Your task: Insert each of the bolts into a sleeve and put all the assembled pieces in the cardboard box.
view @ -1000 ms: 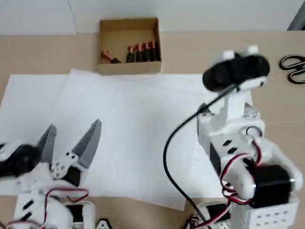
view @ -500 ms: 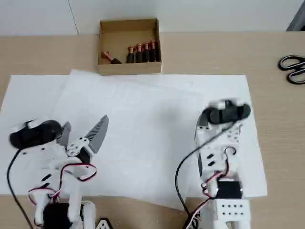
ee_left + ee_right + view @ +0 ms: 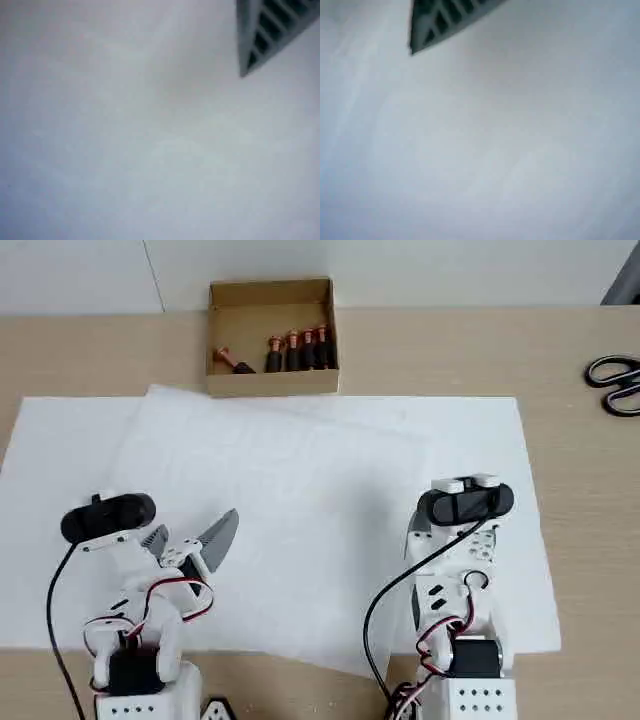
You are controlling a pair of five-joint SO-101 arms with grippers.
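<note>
— Since the copper-headed bolts in black sleeves [image 3: 298,350] all lie inside the brown cardboard box [image 3: 272,295], where is the left gripper [image 3: 197,523]?
— Well apart from this box, over the white paper sheet [image 3: 320,470], spread wide, holding nothing. The right gripper [image 3: 416,523] is also well apart from the box; its state I cannot tell.

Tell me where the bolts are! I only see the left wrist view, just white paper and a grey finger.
Observer: They're in the box, at the table's far side, beyond the paper.
Operator: All bunched together?
Observer: Not quite: four pieces lie side by side, and a fifth piece lies apart from them.
Operator: Is my gripper open?
Observer: Yes, the left gripper is open, over the paper's near side.
</note>
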